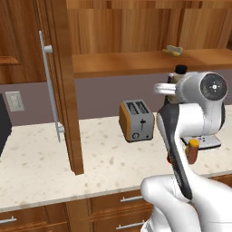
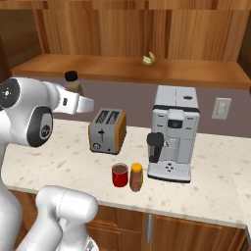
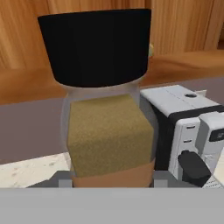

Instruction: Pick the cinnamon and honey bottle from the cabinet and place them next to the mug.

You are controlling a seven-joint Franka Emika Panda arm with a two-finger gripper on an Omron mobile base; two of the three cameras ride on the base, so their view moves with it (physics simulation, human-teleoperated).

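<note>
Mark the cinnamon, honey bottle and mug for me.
cinnamon [image 3: 109,131]: hand view, its tan-filled body.
honey bottle [image 2: 136,180]: right base view, its amber body.
mug [image 2: 119,176]: right base view, its red wall.

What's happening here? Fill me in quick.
The robot arm is carrying the cinnamon bottle, gripped in its end effector, in the air above the counter, below the cabinet shelf. The honey bottle already stands right beside the red mug, in front of the coffee machine. A toaster sits to one side.
</note>
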